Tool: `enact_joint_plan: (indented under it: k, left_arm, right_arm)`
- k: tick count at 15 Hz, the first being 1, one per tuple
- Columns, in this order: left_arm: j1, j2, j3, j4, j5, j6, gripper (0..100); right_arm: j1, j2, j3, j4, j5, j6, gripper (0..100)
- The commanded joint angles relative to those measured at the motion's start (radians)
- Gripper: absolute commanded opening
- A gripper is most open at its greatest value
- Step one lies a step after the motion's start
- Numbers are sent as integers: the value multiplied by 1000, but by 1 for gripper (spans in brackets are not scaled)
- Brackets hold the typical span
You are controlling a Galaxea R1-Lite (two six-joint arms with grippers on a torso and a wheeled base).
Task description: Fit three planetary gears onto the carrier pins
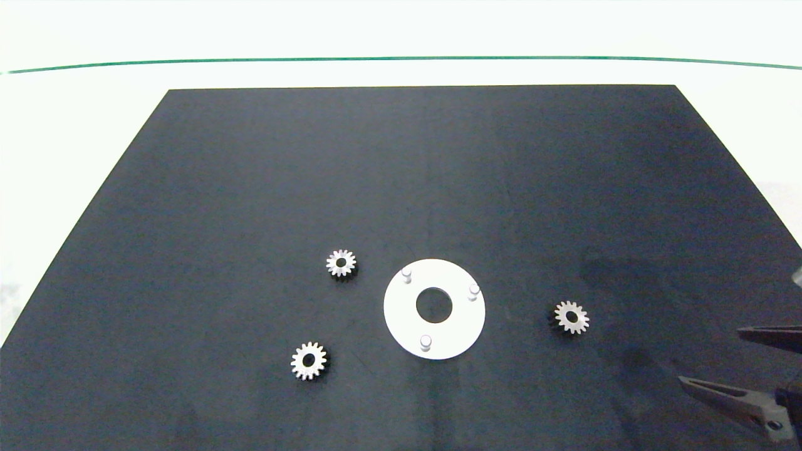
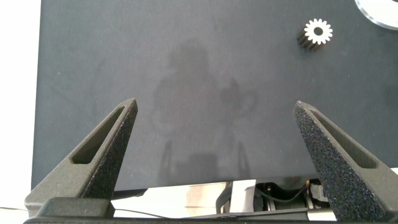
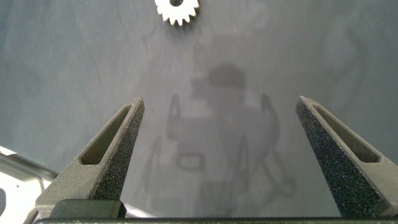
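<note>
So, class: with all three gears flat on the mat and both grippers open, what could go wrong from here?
1. The planetary gears lie flat on the black mat, so the fingers may slip off the thin toothed edges.
2. The carrier pins are small; a slightly off-centre gear hole could jam or tilt.
3. The white disc looks unfixed; a push from the right gripper or the left gripper could shift it.

It looks like a lab or test bench: a plain white worktop [image 1: 81, 125] carries a black mat [image 1: 401, 188], crossed at the far side by a thin green line [image 1: 401, 59]. Ahead of the open right jaws, loose metal gears [image 1: 571, 316] and a white disc [image 1: 457, 326] lie on the mat.
</note>
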Motion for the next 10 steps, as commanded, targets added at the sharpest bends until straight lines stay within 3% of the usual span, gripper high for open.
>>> enact_joint_plan:
  k: [1, 4, 7, 10]
  left_arm:
    - [2, -2, -1, 3, 1, 2, 100]
    - [2, -2, -3, 3, 2, 0, 100]
    - [2, -2, -9, 2, 10, 2, 100]
    - [2, -5, -9, 2, 10, 2, 100]
  right_arm:
    - [11, 132, -1, -97, 2, -14, 100]
    - [33, 187, -18, -131, -4, -49, 100]
    - [77, 221, -41, -131, -4, -51, 100]
    - [113, 258, -55, -137, -28, -49, 100]
